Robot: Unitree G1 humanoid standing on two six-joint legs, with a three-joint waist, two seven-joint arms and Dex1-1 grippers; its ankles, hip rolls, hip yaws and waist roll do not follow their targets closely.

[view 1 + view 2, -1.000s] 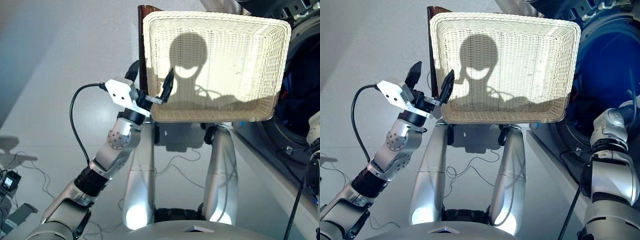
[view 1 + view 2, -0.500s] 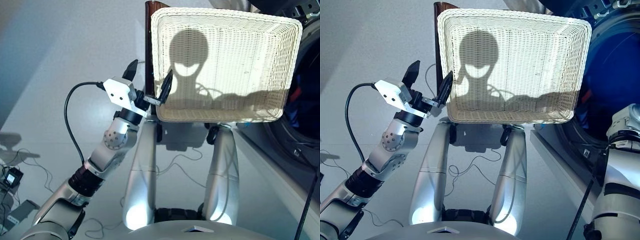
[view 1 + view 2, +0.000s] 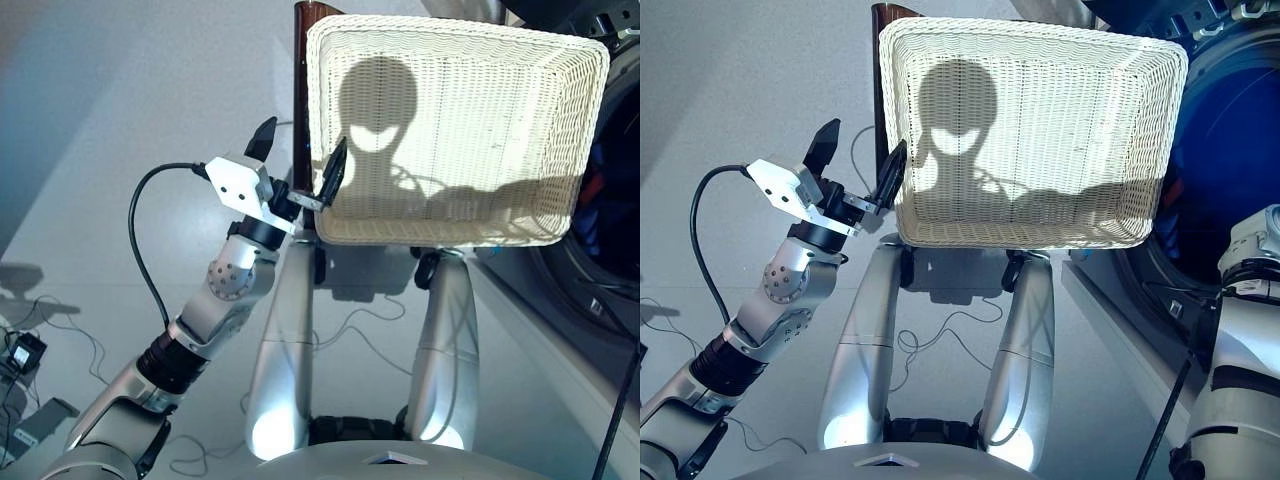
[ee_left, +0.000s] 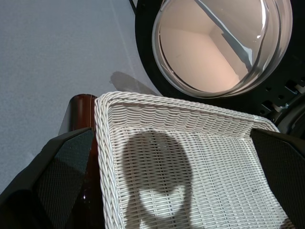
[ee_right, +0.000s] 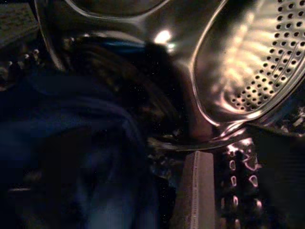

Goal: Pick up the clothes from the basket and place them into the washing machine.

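Clothes are not in the cream-white woven wicker basket (image 3: 560,40) as I see it from the head camera; its woven floor shows only shadow. In the right wrist view I make out dark navy-blue cloth (image 5: 71,143) low on one side, inside the perforated steel drum (image 5: 248,62) of the dark grey front-loading washing machine (image 3: 1230,150). That machine fills the right edge of the head view, its porthole showing deep blue inside.

The basket takes up the upper centre of the frame, its long axis running left to right, sitting on a dark brown wooden piece (image 3: 301,60) that pokes out at its upper left corner. My left pincer (image 3: 300,165) hangs at the basket's lower left corner with its black fingers spread apart, one finger (image 3: 335,170) just over the rim, the other (image 3: 264,138) outside it. A black cable (image 3: 150,240) loops off that wrist.

The left wrist view shows the machine's open door with a large round glass window (image 4: 219,43) beyond the basket's far rim.

My right pincer is out of the head view, and I cannot tell its state.
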